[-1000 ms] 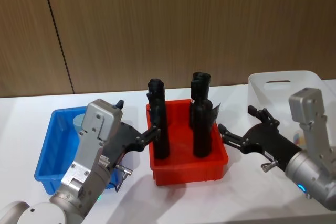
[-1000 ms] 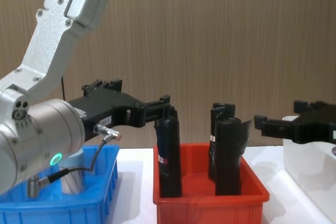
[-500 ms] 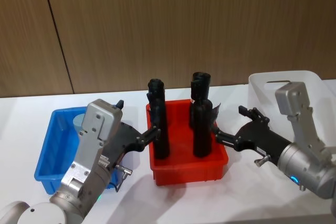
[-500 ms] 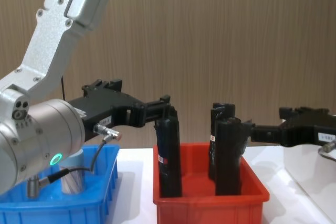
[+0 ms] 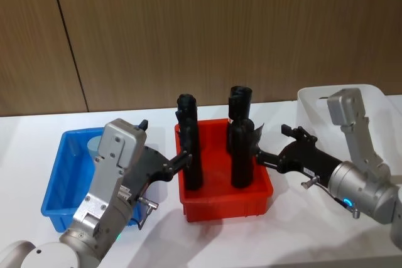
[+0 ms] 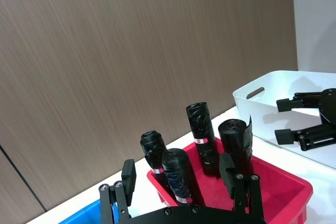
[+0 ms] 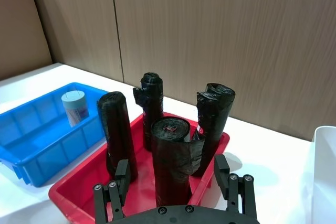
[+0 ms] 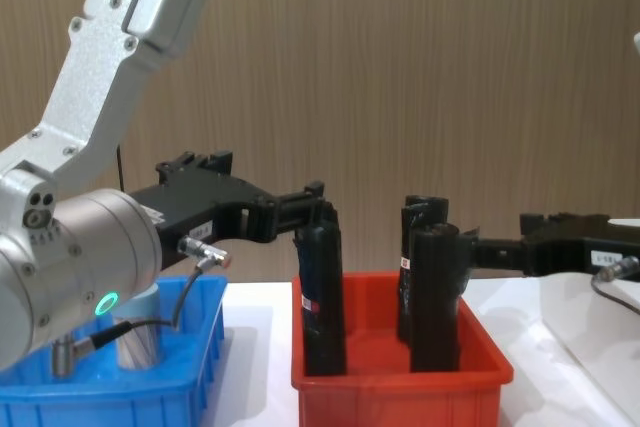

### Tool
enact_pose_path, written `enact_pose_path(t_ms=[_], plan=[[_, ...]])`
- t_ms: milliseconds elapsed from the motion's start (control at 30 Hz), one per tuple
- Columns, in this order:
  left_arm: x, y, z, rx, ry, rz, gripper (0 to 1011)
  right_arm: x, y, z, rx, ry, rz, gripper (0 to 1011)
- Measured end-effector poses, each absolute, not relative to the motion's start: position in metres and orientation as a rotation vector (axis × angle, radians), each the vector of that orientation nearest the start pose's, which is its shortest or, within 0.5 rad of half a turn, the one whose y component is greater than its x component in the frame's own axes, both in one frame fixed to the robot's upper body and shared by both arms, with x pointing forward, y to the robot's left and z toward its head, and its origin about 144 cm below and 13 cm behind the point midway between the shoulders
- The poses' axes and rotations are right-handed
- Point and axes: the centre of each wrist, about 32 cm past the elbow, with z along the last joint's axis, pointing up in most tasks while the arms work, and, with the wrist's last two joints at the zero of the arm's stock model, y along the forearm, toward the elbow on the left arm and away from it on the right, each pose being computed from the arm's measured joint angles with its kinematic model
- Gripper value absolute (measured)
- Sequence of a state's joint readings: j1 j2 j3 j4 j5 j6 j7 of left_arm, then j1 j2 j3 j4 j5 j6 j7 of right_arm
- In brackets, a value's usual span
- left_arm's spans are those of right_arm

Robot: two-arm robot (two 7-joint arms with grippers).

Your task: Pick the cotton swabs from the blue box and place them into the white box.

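White desk (image 5: 301, 230). Cotton swabs (image 5: 94, 145): upright in blue box (image 5: 58, 183), frame left. My left jaws, right jaws: wide, beside black rolls (image 5: 190, 149). I'd clear those, straddle jar squarely.

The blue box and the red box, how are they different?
The shallow blue plastic box holds one small jar with a pale blue lid; the shallow red plastic box holds four tall black wrapped rolls standing upright. The blue box sits at the robot's left; the red box sits in the middle. Both are rimmed rectangular bins.
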State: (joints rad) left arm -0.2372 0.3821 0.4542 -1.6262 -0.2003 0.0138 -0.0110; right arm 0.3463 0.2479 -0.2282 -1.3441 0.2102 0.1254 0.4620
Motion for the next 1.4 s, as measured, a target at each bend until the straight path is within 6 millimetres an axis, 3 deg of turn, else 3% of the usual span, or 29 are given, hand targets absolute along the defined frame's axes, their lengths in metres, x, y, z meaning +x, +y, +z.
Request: enact_pose_path(t_ms=[567, 1400], plan=[[0.492, 0.198, 1.204, 0.061, -0.268, 1.124, 1004, 0.582, -0.253, 1.185, -0.051, 0.08, -0.921, 1002], [0.492, 0.198, 1.204, 0.061, -0.268, 1.124, 1004, 0.607, -0.249, 1.173, -0.018, 0.114, -0.763, 1002]])
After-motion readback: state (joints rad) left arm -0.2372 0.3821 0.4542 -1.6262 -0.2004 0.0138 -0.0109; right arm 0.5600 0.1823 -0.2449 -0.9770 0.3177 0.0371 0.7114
